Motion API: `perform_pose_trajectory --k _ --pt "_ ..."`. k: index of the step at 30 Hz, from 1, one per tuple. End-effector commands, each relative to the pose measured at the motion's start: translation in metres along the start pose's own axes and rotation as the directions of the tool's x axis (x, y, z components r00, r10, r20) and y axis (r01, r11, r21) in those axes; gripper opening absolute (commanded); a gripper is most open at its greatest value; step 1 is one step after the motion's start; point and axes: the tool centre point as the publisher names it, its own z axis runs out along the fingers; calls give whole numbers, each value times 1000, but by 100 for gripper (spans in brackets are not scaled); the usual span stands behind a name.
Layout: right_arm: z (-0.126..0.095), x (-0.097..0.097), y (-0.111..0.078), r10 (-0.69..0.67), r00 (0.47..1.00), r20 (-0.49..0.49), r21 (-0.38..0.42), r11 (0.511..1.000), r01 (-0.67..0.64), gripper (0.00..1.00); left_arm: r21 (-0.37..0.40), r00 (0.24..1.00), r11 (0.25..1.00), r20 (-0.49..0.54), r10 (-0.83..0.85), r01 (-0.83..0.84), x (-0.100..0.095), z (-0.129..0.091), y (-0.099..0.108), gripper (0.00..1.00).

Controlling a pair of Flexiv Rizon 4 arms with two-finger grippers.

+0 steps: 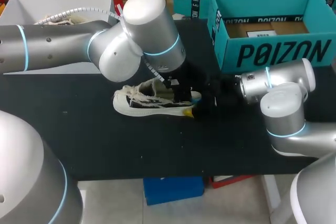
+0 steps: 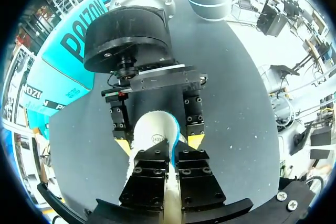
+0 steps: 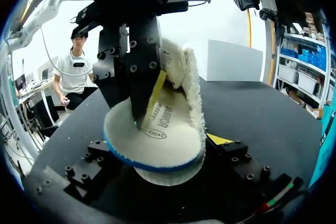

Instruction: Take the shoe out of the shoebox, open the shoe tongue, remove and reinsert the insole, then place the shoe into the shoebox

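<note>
Our left gripper (image 2: 170, 161) is pinching the insole (image 3: 157, 129) by its heel end, fingers nearly closed on it. We are bracing the shoe (image 1: 149, 100), resting mid-table with its toe toward nine o'clock, in our right gripper (image 2: 158, 143), whose wide-spread fingers are pressing the heel from both sides. The open teal shoebox (image 1: 278, 53) is sitting at two o'clock from it on the black table (image 1: 105, 140).

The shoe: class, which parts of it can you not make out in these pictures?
- Head view: heel of the shoe hidden under the grippers.
- Left wrist view: the left gripper blocks all but the heel of the insole.
- Right wrist view: the toe hidden behind the insole.
</note>
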Motion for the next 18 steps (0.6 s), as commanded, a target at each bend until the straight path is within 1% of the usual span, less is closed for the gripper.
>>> perform_pose_trajectory --k 1,3,8,12,13,15,18 --pt "2 0 -1 1 1000 0 1 1000 -1 0 20 1000 1000 -11 2 -2 2 -4 3 0" --pt "2 0 -1 1 1000 0 1 1000 -1 0 36 1000 999 -24 -4 5 3 -7 4 0" --pt "2 0 -1 1 1000 0 1 1000 -1 0 105 998 994 -62 0 6 6 -18 4 0" --pt "2 0 -1 1 1000 0 1 1000 -1 0 172 996 985 -89 20 -5 8 -32 -1 0" --pt "2 0 -1 1 1000 0 1 1000 -1 0 199 994 980 -103 34 -13 8 -38 -4 0" --pt "2 0 -1 1 1000 0 1 1000 -1 0 223 994 975 -103 40 -16 9 -47 -8 0" --pt "2 0 -1 1 1000 0 1 1000 -1 0 288 991 957 -118 63 -26 9 -63 -16 0"
